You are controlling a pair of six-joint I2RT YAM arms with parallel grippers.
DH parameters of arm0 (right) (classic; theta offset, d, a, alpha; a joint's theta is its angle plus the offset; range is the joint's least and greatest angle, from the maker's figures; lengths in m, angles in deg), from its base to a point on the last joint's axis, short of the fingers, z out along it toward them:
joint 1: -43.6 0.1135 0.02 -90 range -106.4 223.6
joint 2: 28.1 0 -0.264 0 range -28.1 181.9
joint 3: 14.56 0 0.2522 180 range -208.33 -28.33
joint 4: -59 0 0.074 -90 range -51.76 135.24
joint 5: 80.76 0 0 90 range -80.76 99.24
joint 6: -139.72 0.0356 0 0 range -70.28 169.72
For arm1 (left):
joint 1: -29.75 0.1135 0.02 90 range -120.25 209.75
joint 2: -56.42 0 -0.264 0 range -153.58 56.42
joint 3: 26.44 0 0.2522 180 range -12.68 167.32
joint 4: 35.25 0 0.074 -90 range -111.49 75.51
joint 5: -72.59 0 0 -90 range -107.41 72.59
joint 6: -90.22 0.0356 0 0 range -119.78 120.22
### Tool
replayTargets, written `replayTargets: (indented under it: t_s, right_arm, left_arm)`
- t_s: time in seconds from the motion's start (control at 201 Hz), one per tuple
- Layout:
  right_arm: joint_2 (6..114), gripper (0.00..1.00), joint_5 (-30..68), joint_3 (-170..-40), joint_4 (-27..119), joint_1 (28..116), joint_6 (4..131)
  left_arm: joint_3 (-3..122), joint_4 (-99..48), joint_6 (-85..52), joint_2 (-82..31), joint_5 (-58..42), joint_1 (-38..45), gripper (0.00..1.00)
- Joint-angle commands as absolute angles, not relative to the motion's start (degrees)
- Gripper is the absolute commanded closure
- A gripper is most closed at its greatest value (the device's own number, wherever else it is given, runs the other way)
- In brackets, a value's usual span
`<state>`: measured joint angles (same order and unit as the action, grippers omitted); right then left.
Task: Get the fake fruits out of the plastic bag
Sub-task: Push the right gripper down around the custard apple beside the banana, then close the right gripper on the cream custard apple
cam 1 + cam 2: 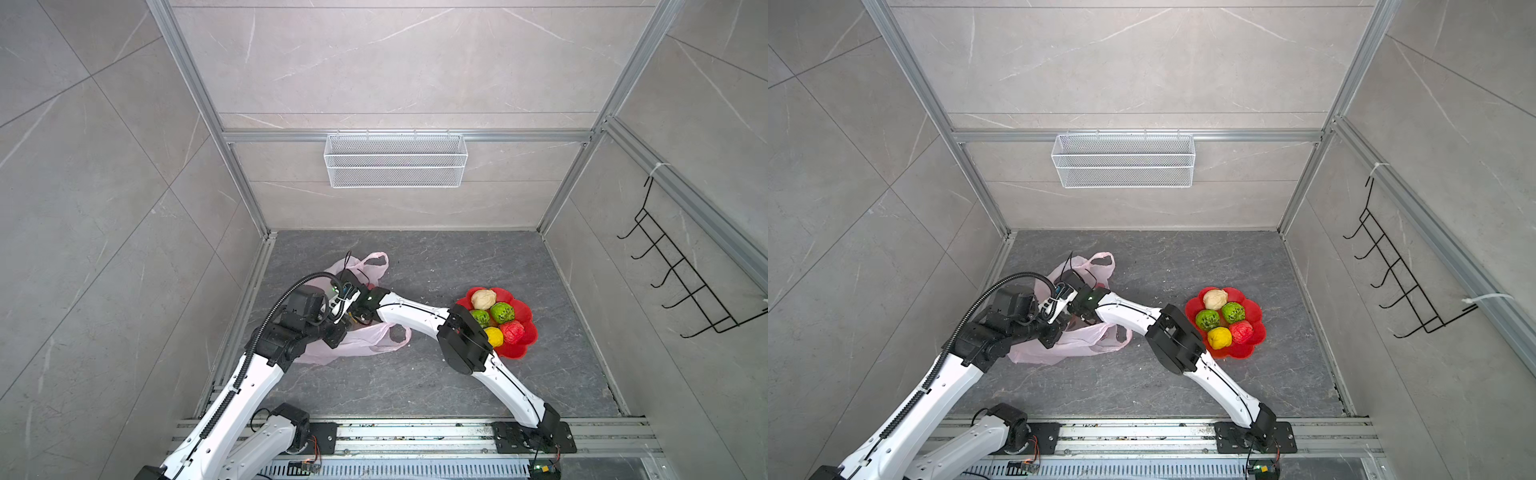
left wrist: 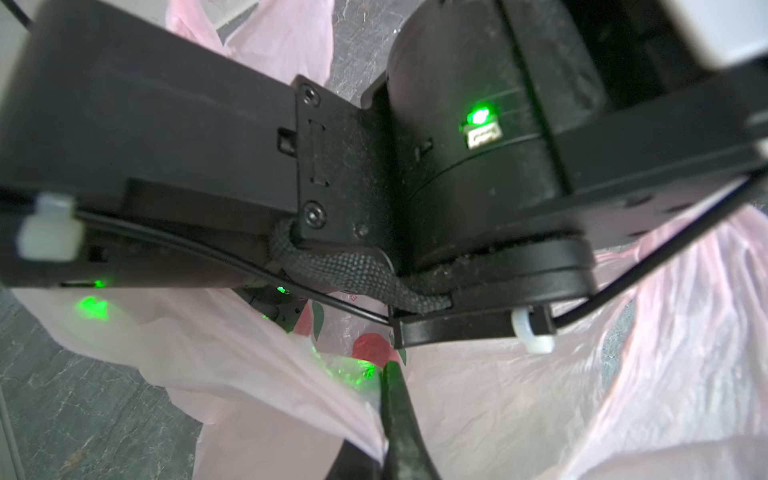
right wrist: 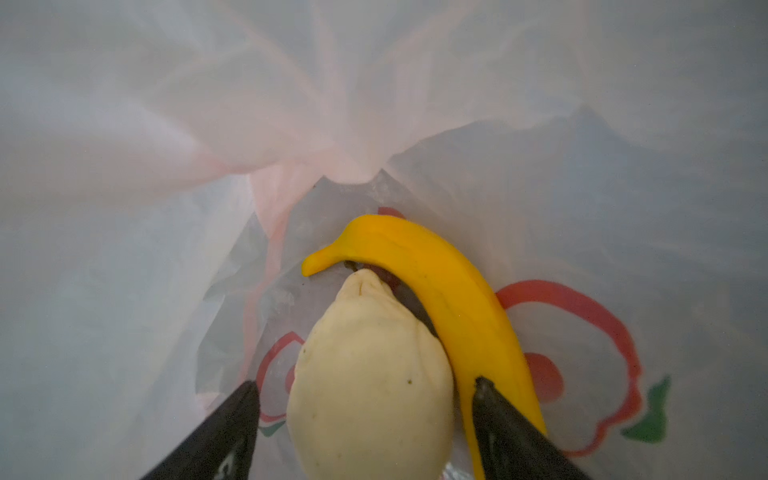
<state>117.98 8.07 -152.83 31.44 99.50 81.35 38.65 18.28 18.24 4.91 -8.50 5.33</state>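
Observation:
The pale-pink plastic bag (image 1: 357,340) (image 1: 1075,345) lies left of centre on the dark floor. My left gripper (image 2: 386,374) is shut on a fold of the bag's film (image 2: 498,395) at its mouth. My right gripper (image 3: 365,382) is inside the bag (image 3: 166,124), open, its fingers either side of a cream lump (image 3: 370,374) with a gap at one finger. A yellow banana (image 3: 436,270) lies against that lump and by the other finger. In both top views the right fingers are hidden. A cream lump (image 1: 483,299), two green balls (image 1: 502,312), a yellow lump (image 1: 493,336) and a red fruit (image 1: 512,331) sit on the red plate (image 1: 523,349) (image 1: 1254,345).
The right arm's elbow (image 1: 461,340) overhangs the plate's near left edge. A white wire basket (image 1: 395,160) hangs on the back wall and a black hook rack (image 1: 681,270) on the right wall. A metal rail (image 1: 415,432) runs along the front.

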Motion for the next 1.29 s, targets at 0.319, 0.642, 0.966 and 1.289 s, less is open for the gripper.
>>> replayTargets:
  t_s: [0.319, 0.642, 0.966, 1.289]
  right_arm:
    - [119.4, 0.5, 10.1, -150.6, 35.7, 98.4, 82.5]
    - [113.1, 0.73, 7.9, -142.0, 39.2, 97.2, 82.5]
    - [101.7, 0.84, 0.8, -123.2, 46.8, 96.9, 86.1]
    - [91.0, 0.87, -4.0, -107.7, 50.4, 97.1, 90.3]
  left_arm:
    - [38.8, 16.8, 18.4, 6.9, -9.0, 5.4, 1.0]
    - [39.1, 16.2, 18.7, 6.6, -10.3, 5.4, 0.95]
    - [41.2, 12.8, 20.7, 0.6, -11.0, 5.4, 0.89]
    - [45.0, 8.9, 23.4, -5.6, -11.6, 5.4, 0.87]
